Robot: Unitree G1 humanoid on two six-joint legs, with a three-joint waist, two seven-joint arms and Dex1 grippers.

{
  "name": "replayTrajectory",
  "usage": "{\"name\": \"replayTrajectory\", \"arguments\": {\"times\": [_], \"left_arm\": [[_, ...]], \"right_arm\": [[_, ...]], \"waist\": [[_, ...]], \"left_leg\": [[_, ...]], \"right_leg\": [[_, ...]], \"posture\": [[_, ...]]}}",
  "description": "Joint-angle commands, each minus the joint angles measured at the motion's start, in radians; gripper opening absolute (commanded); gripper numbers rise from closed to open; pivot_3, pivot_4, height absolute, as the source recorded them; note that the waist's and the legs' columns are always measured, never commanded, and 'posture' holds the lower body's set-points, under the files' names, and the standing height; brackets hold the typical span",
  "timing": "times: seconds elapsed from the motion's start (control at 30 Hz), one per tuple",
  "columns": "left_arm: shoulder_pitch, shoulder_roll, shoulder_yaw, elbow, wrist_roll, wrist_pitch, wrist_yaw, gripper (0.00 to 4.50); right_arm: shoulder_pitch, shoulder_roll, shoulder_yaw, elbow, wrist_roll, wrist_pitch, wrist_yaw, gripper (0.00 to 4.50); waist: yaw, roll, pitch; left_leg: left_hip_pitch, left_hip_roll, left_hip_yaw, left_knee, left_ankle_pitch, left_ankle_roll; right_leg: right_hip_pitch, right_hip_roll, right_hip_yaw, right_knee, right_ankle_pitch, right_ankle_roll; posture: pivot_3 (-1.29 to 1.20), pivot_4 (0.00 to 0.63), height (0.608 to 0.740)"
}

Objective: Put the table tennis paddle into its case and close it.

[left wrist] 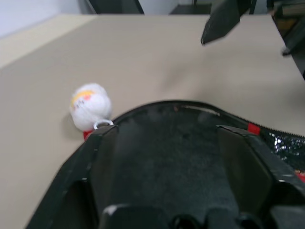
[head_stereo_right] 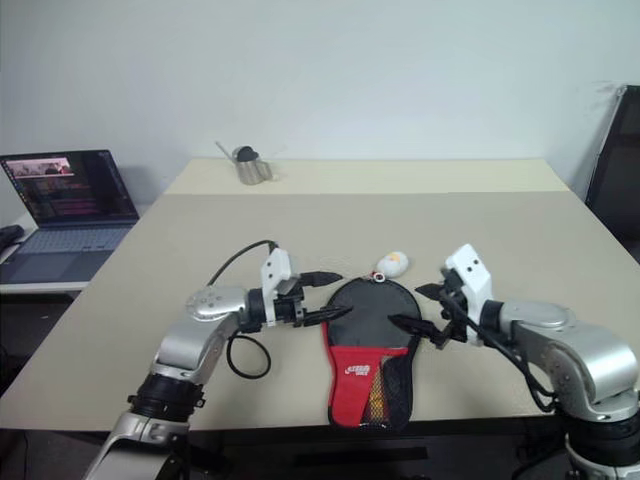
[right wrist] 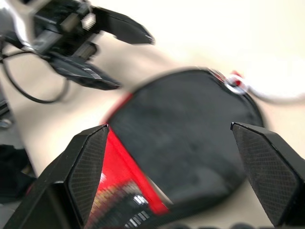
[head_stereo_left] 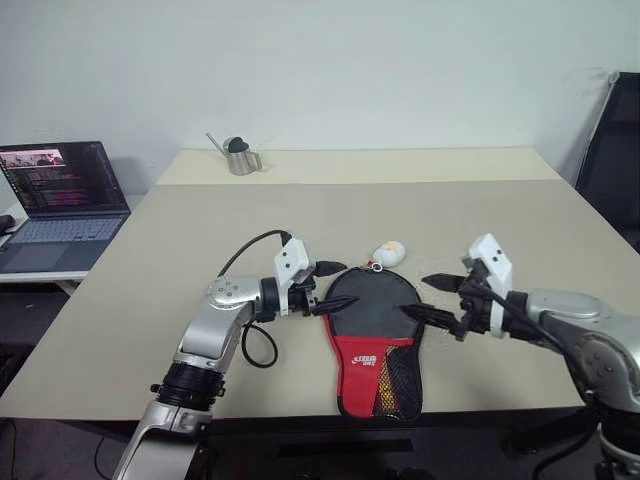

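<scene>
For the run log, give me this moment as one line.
case: flat on table, looks zipped part way | ball charm: beside case top | left end effector: open, empty, at case's left edge | right end effector: open, empty, at right edge

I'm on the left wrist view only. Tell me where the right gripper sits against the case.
Observer: The right gripper is open at the right edge of the case. Its lower finger reaches over the black fabric and nothing is clamped.
Operator: Now give me the end of the case that my view cuts off.
Observer: That narrow end carries the red and mesh panel. It points toward the robot and lies right at the near edge of the table.
</scene>
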Motion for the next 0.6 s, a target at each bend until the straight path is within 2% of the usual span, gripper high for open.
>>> {"name": "replayTrajectory", "arguments": {"times": [0.03, 0.23, 0.43, 0.6], "left_arm": [[-0.003, -0.012, -0.029, -0.007, 0.018, -0.025, 0.024, 4.45], [-0.011, -0.049, -0.086, 0.067, 0.057, -0.089, 0.036, 4.45], [-0.012, -0.079, -0.111, 0.149, 0.109, -0.181, 0.082, 4.45], [-0.005, -0.090, -0.111, 0.145, 0.104, -0.177, 0.083, 4.45]], "right_arm": [[-0.052, -0.021, -0.034, 0.056, -0.012, -0.061, -0.016, 4.50], [-0.200, 0.039, 0.004, 0.271, -0.096, -0.157, -0.115, 4.50], [-0.369, 0.153, 0.097, 0.539, -0.180, -0.254, -0.138, 4.50], [-0.574, 0.274, 0.133, 1.004, -0.307, -0.495, -0.174, 4.50]], "waist": [[-0.002, 0.000, 0.000], [-0.003, 0.001, 0.001], [-0.006, 0.001, 0.001], [-0.006, 0.002, 0.001]], "left_leg": [[0.000, 0.000, 0.001, 0.000, 0.000, 0.000], [0.000, 0.000, 0.001, 0.000, 0.001, -0.002], [-0.001, 0.000, 0.002, 0.000, 0.002, -0.004], [0.000, 0.000, 0.003, 0.000, 0.002, -0.004]], "right_leg": [[0.000, 0.000, 0.001, 0.000, 0.000, 0.000], [-0.001, 0.000, 0.001, 0.000, 0.000, 0.000], [-0.002, 0.000, 0.002, 0.000, 0.000, 0.000], [-0.003, -0.001, 0.002, 0.001, 0.001, -0.001]], "posture": [[0.00, 0.150, 0.740], [0.00, 0.150, 0.740], [0.00, 0.150, 0.740], [0.00, 0.150, 0.740]]}}
